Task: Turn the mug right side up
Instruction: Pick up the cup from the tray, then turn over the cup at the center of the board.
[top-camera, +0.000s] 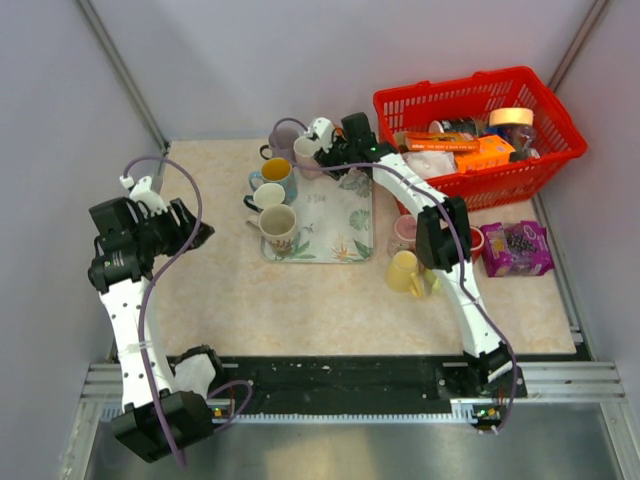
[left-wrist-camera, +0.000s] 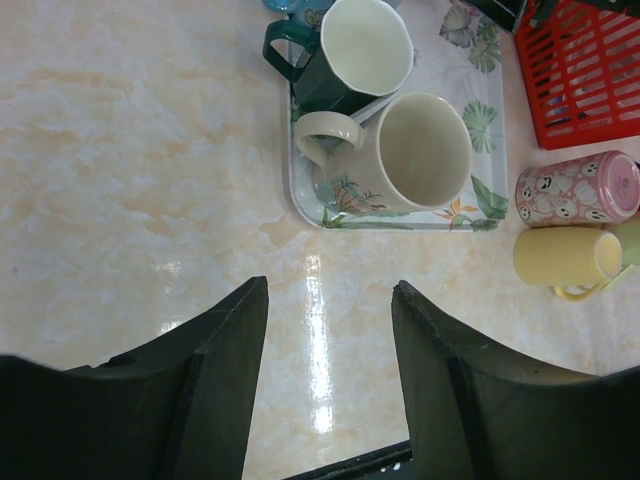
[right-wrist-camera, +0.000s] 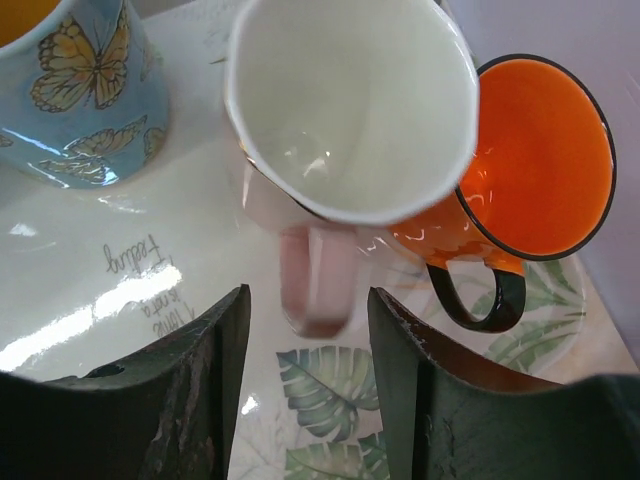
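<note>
Right wrist: mug handle (right-wrist-camera: 315, 285) inside hand (right-wrist-camera: 308, 305)

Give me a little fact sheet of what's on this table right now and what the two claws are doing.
Left claw: open, empty, over bare table
Right claw: open, fingers either side of the handle of the pale pink mug
Tray: leaf-patterned, carrying several mugs mouth-up
Beside the pale pink mug: orange mug
Mugs standing upside down: pink patterned mug and yellow mug, on the table next to the tray
Storage: red basket at the far right, full of packets
</note>
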